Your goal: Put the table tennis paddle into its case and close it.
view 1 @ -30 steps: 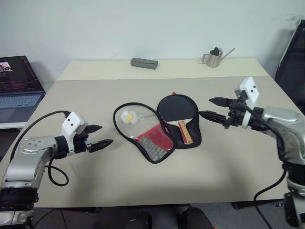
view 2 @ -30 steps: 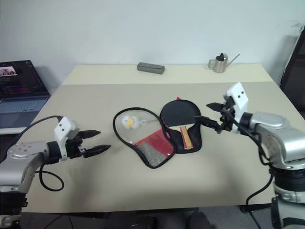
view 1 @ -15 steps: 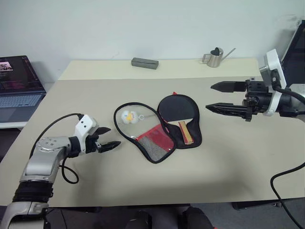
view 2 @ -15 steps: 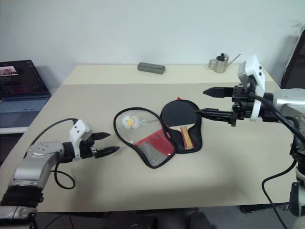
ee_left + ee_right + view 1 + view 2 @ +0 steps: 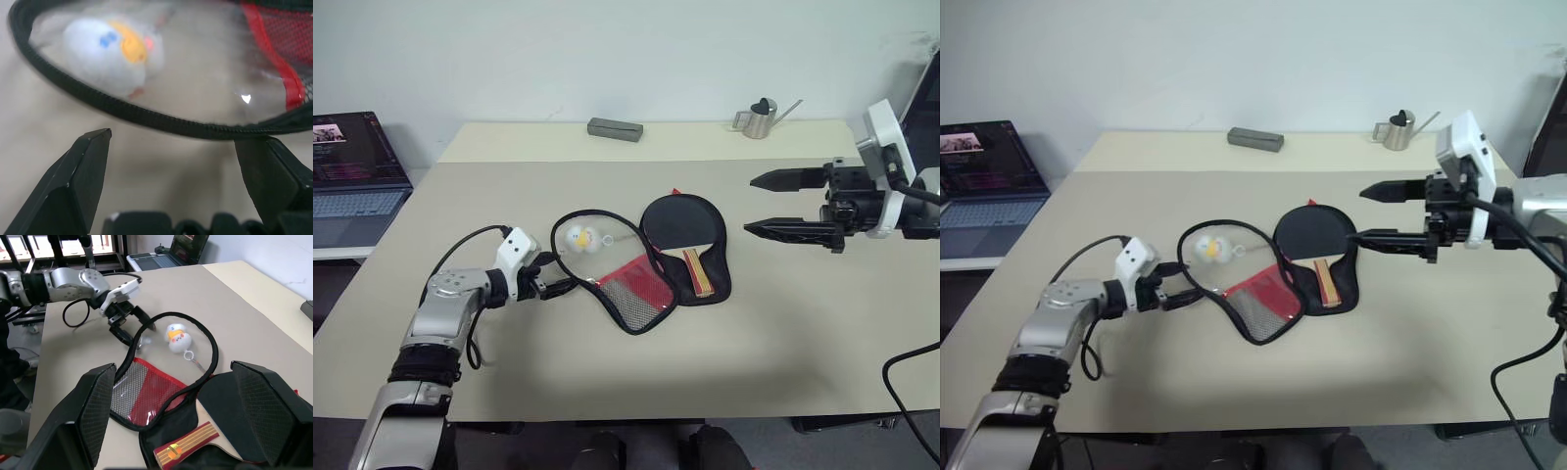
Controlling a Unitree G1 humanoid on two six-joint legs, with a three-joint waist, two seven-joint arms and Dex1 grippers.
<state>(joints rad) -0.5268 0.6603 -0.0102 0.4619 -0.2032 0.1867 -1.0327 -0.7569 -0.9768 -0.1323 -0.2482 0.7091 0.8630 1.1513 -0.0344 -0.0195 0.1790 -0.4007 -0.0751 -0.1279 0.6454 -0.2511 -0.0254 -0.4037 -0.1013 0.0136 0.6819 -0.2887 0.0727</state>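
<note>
On the beige worktop the case is laid open, with the table tennis paddle resting in its right half and the plush charm seen inside the looped zip edge of the left half. At that left edge the left pincer is held low with its fingers spread, both on the outer side of the zip rim, nothing being grasped. Above the worktop, well to the right of the case, the right pincer is held spread wide and empty, pointing toward the paddle.

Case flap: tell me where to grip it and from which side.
Grip the flap's black zip rim at its outer curve, coming in low from the left gripper's side. That thin raised edge bulges towards those open jaws; the plush charm lies inside.
</note>
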